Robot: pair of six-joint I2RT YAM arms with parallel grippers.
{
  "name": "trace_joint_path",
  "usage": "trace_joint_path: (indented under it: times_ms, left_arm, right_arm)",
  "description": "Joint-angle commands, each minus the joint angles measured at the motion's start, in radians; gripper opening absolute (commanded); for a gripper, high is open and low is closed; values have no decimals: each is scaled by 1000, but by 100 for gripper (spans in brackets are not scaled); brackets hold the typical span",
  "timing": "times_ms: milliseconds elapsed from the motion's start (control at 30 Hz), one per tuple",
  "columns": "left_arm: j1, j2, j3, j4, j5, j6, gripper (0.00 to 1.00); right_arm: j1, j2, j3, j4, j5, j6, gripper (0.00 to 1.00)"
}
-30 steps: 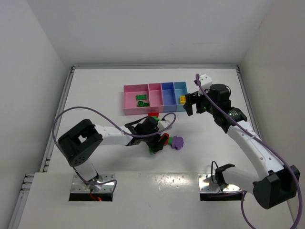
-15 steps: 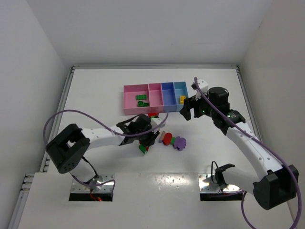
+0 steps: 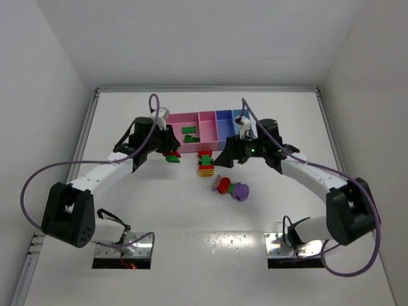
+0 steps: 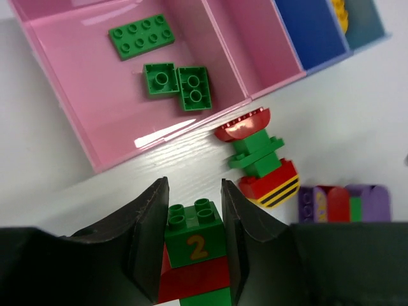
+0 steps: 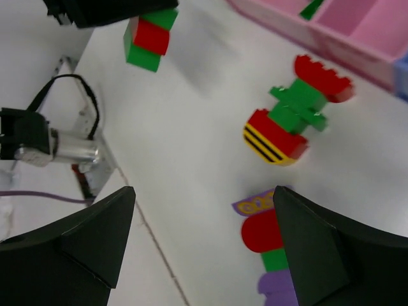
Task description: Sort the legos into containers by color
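My left gripper (image 3: 169,155) is shut on a green-red-green lego clump (image 4: 196,248) and holds it above the table, just in front of the wide pink bin (image 3: 175,141). That bin holds three green bricks (image 4: 176,83). To its right come the narrow pink bin (image 3: 207,131), the purple-blue bin (image 3: 224,127) and the light blue bin (image 3: 239,117), partly behind my right arm. A yellow brick (image 4: 341,13) lies in the light blue bin. My right gripper (image 3: 224,157) is open and empty, above the table near two clumps.
A red, green and yellow-striped clump (image 3: 205,164) lies in front of the bins; it also shows in the right wrist view (image 5: 290,121). A purple, red and green clump (image 3: 231,187) lies nearer me. Walls enclose the table at the back and both sides.
My left gripper has lifted the green-red clump off the table and carried it back and left to the wide pink bin's front. My right arm has swung left from the light blue bin.
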Motion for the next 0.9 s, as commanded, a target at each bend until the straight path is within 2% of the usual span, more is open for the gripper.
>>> trace_joint_path:
  times_ms: [0, 133, 367, 500, 867]
  left_arm:
    - [9, -41, 29, 43, 19, -191, 0]
    - [18, -50, 40, 43, -36, -253, 0]
    - [29, -50, 60, 16, -68, -300, 0]
    - [38, -70, 60, -6, -88, -309, 0]
    - [58, -92, 49, -6, -70, -349, 0]
  right_arm:
    - [71, 49, 51, 145, -64, 99, 89]
    - [195, 104, 103, 170, 42, 120, 89]
    - [325, 250, 215, 159, 172, 145, 89]
    - [361, 328, 304, 150, 278, 175, 89]
    - [379, 463, 431, 184, 320, 307, 86]
